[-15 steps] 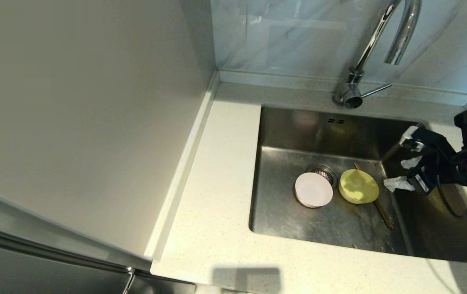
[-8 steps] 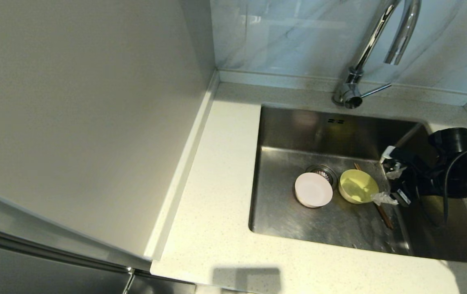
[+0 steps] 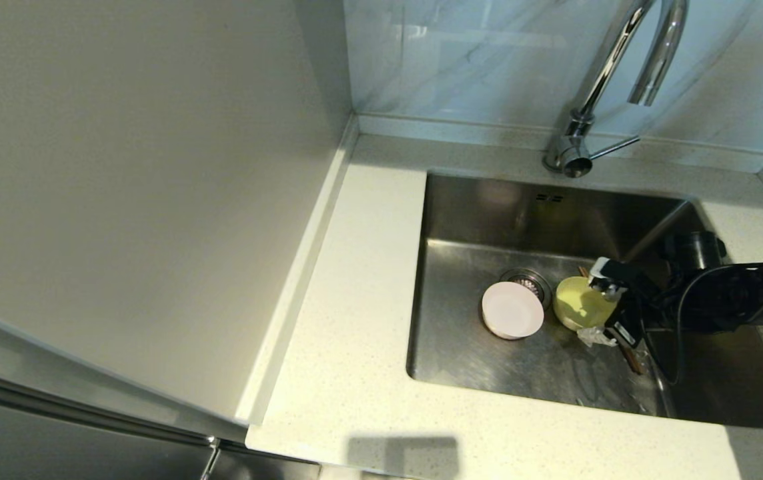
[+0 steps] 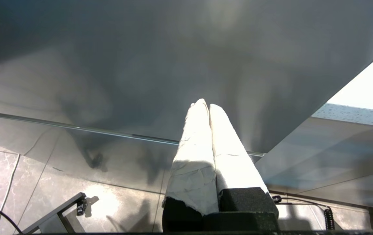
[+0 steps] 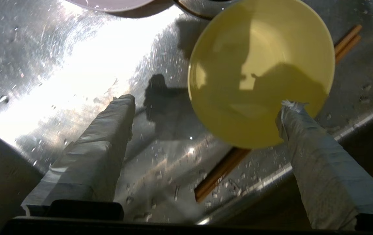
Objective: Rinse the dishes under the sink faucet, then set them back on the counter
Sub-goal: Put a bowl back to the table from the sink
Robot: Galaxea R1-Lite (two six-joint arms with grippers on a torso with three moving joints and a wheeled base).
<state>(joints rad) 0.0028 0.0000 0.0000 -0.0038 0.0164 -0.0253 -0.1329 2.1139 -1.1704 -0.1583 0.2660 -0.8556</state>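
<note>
In the steel sink (image 3: 488, 363) the pale pink bowl (image 3: 512, 319) sits beside the round drain strainer (image 3: 527, 280). Right of it stands the pale yellow bowl (image 3: 575, 307) (image 5: 258, 65), resting on the brown chopsticks (image 3: 631, 357) (image 5: 220, 174). My right gripper (image 3: 599, 305) (image 5: 207, 101) is low in the basin and open. One taped finger (image 5: 297, 124) reaches over the yellow bowl's rim, the other finger (image 5: 108, 130) hangs over the bare sink floor. My left gripper (image 4: 206, 106) is shut on nothing, parked below the counter's level.
The chrome faucet (image 3: 605, 73) rises behind the sink, its thin lever (image 3: 615, 148) pointing right. Off-white counter (image 3: 355, 300) lies left of and in front of the basin. A tall grey panel (image 3: 141, 200) stands at the left. The sink's right wall (image 3: 721, 373) is close to my right arm.
My right arm has come down from the sink's right edge, leftward into the basin, up to the yellow bowl. The bowls and chopsticks have not moved.
</note>
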